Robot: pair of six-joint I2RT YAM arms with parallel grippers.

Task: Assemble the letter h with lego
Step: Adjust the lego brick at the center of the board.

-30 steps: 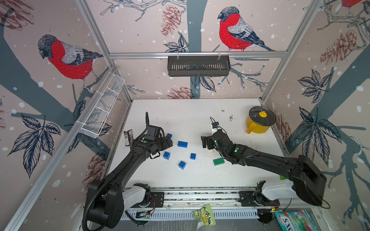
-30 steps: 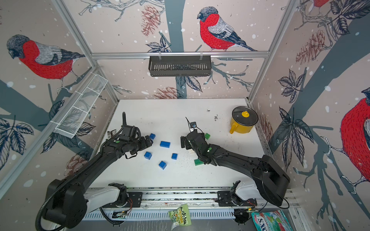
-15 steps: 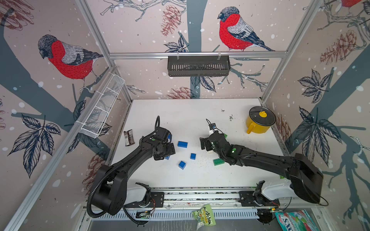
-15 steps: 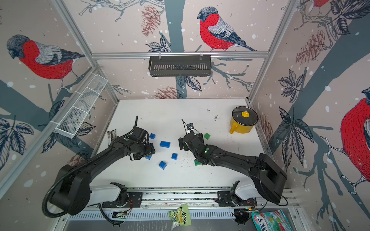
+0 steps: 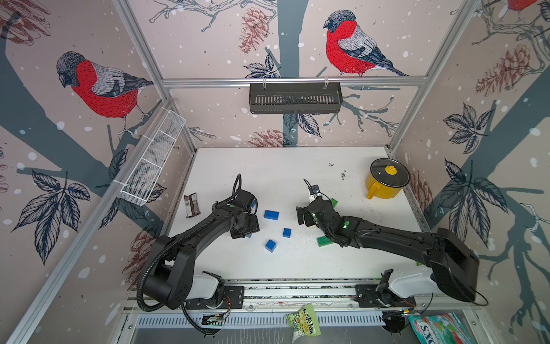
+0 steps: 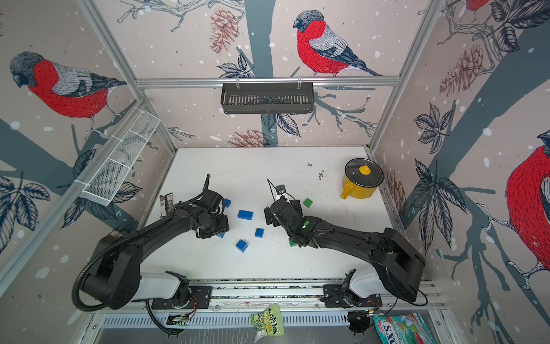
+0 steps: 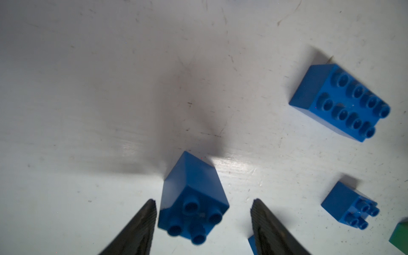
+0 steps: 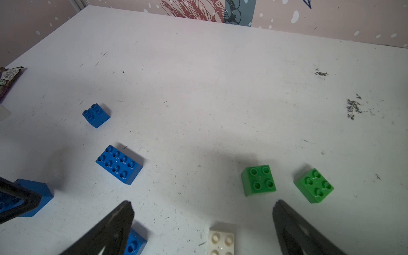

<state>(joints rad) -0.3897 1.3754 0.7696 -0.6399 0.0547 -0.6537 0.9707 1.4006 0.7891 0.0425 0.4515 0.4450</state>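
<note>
One left end effector (image 7: 203, 200), angled downward, straddles a blue brick (image 7: 192, 183).

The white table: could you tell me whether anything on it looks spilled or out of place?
Yes: dark crumbs lie scattered on the table near the yellow pot, and a snack wrapper sits by its edge; neither is part of the build.

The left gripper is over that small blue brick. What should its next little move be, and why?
Probably close the left gripper on the small blue brick. In the left wrist view the brick sits between the open jaws, one nearly against it and a gap at the other, so it is not gripped yet.
</note>
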